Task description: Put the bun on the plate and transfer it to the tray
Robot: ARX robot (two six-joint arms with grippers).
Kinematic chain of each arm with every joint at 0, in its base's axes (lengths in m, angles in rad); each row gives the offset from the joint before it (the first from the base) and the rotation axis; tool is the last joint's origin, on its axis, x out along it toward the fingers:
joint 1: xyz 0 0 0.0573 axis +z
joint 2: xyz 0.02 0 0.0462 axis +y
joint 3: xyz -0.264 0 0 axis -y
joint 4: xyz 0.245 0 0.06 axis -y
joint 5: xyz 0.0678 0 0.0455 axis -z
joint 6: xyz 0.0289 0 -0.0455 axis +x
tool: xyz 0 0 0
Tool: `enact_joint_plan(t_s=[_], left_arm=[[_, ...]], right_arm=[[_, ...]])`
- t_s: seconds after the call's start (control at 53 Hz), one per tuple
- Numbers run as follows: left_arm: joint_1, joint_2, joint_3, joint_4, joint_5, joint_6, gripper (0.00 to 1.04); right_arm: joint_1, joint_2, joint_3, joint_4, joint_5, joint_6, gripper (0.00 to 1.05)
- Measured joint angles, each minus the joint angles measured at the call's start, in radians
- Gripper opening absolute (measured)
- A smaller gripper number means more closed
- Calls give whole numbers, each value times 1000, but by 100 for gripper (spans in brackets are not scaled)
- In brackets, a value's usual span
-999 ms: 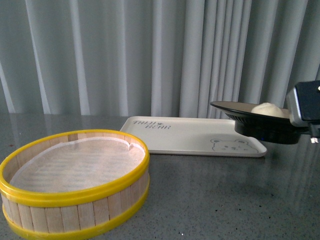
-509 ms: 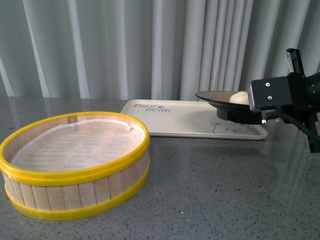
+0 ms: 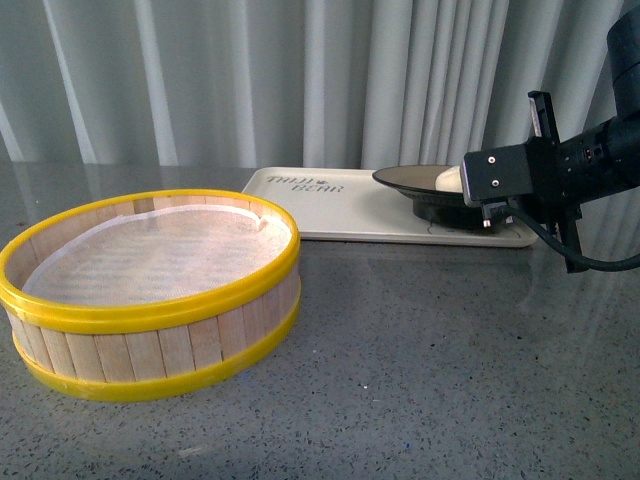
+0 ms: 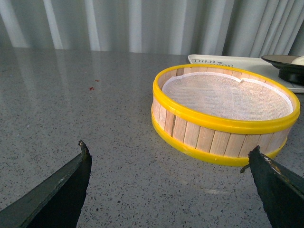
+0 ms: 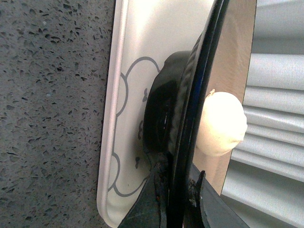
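Rim of the plate (image 3: 410, 177) is clamped by the right gripper (image 5: 179, 192), whose dark fingers (image 5: 147, 209) are drawn narrow onto the thin black edge, one under it and one over it, as is shown edge-on in the right wrist view. The plate is held tilted, its gripped side lower, over the right end of the tray (image 3: 330, 205), with its black foot directly above the printed bear face (image 5: 124, 88); whether the foot is touching the tray surface cannot be told. The bun (image 5: 221, 123) is seated on the tan upper surface of the plate, towards the gripped side, and in the front view only its pale top is seen above the rim. The tray is laid flat on the grey speckled table (image 3: 430, 350) in front of a pleated pale curtain (image 3: 250, 80), with its dark lettering (image 3: 297, 184) at its left end. A yellow-rimmed wooden steamer basket (image 3: 150, 340) is set nearer the camera and to the left, apart from the tray, and a white liner (image 3: 150, 255) is spread inside it. The left gripper (image 4: 168, 148) is spread wide above bare table, nothing being held between its two black fingers (image 4: 61, 187), and the basket is seen beyond them, apart from both.
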Motion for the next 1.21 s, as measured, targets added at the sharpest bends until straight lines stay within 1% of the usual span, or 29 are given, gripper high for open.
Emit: enact_joint_plan(t_s=[0.283,0.471,0.509,0.622,0.716,0.829,0.886,0.905,0.98,0.999,1.018,1.037,1.056,1.093,1.112,1.169,1.206], left_arm=[[0,0,0,0,0,0,98],[0,0,0,0,0,0,98],[0,0,0,0,0,0,98],[0,0,0,0,0,0,98],[0,0,0,0,0,0,98],[0,0,0,0,0,0,98],[0,0,0,0,0,0,98],[0,0,0,0,0,0,98],[0,0,0,0,0,0,98],[0,0,0,0,0,0,98],[0,0,0,0,0,0,98],[0,0,0,0,0,0,98],[0,0,0,0,0,0,98],[0,0,0,0,0,0,98],[0,0,0,0,0,0,98],[0,0,0,0,0,0,98],[0,0,0,0,0,0,98]], right_arm=[[1,18,16,4,-15,28,3],[6,37,16,48,-12,56,3],[7,37,16,50,-10,62,6],[10,37,16,65,-10,76,22],[18,37,14,103,-10,94,40],[29,21,-14,122,-4,126,56],[45,-1,-33,121,26,179,67],[48,-6,-35,116,33,186,68],[75,-66,-48,56,54,335,83],[85,-94,-57,43,53,397,88],[92,-116,-66,42,53,441,91],[95,-127,-70,41,53,452,93],[102,-151,-80,40,50,508,96],[111,-190,-98,41,46,573,98],[122,-231,-120,53,47,637,97],[140,-305,-171,92,58,733,95],[158,-385,-239,138,78,847,96]])
